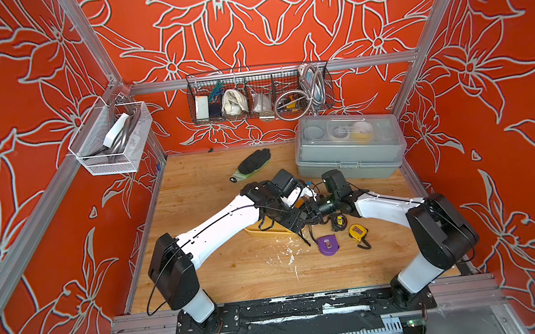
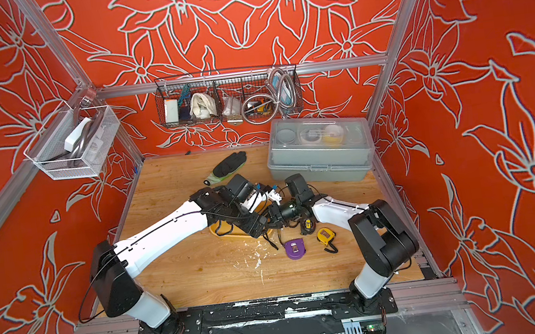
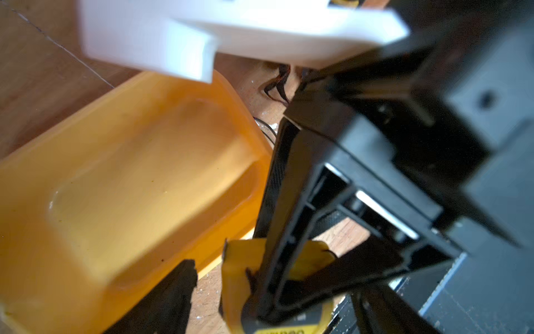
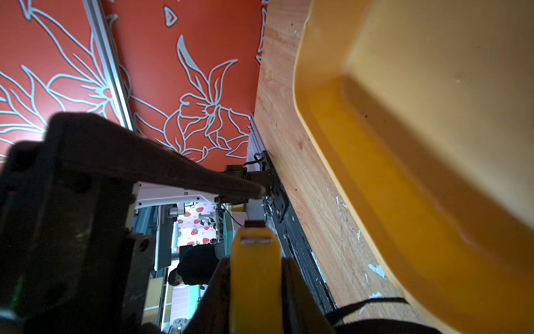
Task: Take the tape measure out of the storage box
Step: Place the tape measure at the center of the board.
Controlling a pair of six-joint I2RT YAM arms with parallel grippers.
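The yellow storage box (image 1: 260,232) lies on the wooden table under both wrists, its bare floor showing in the left wrist view (image 3: 130,173) and the right wrist view (image 4: 404,144). A yellow tape measure (image 4: 255,277) is pinched between the fingers of my right gripper (image 4: 255,260), outside the box's rim and above the table. The left wrist view shows the same tape measure (image 3: 237,277) with my left gripper (image 3: 260,277) spread wide around it, its finger (image 3: 173,295) apart from the case. In both top views the grippers (image 1: 294,221) (image 1: 308,209) meet at the box's right end, hiding the held tape measure.
Three more tape measures lie right of the box: black-and-yellow (image 1: 339,221), yellow (image 1: 357,233), purple (image 1: 328,245). A grey case with a clear lid (image 1: 350,151) stands at the back right, a black glove (image 1: 253,162) at the back middle. Wire baskets (image 1: 259,93) hang on the walls.
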